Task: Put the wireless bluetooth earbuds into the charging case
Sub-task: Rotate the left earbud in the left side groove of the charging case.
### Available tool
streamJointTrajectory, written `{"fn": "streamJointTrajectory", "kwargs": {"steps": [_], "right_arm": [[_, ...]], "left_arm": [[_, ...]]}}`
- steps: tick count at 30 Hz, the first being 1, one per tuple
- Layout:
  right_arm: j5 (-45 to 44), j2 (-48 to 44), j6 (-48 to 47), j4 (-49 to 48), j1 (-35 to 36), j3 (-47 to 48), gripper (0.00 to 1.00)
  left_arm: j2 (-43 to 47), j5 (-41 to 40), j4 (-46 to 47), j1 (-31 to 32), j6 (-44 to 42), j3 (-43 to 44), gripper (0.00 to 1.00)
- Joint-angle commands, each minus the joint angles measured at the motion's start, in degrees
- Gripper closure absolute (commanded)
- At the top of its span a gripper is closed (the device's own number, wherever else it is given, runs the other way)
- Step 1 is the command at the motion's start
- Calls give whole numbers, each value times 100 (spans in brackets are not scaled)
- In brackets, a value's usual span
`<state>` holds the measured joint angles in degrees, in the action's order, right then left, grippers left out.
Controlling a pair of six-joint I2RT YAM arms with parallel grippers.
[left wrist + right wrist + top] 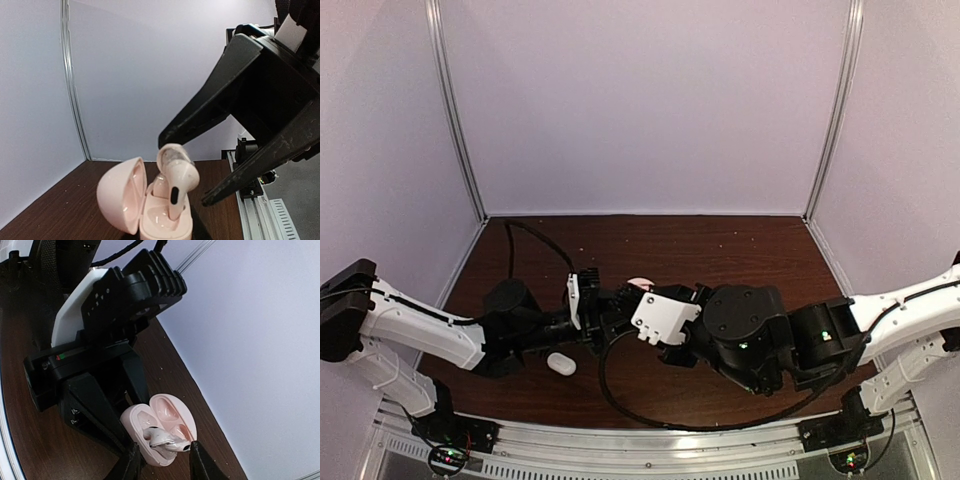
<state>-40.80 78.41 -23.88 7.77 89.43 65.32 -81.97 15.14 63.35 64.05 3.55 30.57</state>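
Small white plastic earbud (179, 174) is standing stem-down in open pink glossy charging case (117, 197), which your L pincer (623, 298) is pinching. R pincer (163, 454) is straddling bud; grip cannot tell. Likely light, slick, stiff: you're best holding head sides.

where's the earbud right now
Left wrist view, lower centre: the earbud stands stem-down in the open pink case, between the fingers of the right gripper.
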Motion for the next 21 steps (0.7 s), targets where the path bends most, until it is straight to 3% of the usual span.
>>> {"fn": "streamJointTrajectory", "kwargs": {"steps": [1,21], "right_arm": [[-152,64,-55,-133,52,165,66],[-319,203,-30,-192,55,210,70]], "left_arm": [[-62,-58,314,-38,49,169,100],[-73,-70,300,-33,23,204,100]]}}
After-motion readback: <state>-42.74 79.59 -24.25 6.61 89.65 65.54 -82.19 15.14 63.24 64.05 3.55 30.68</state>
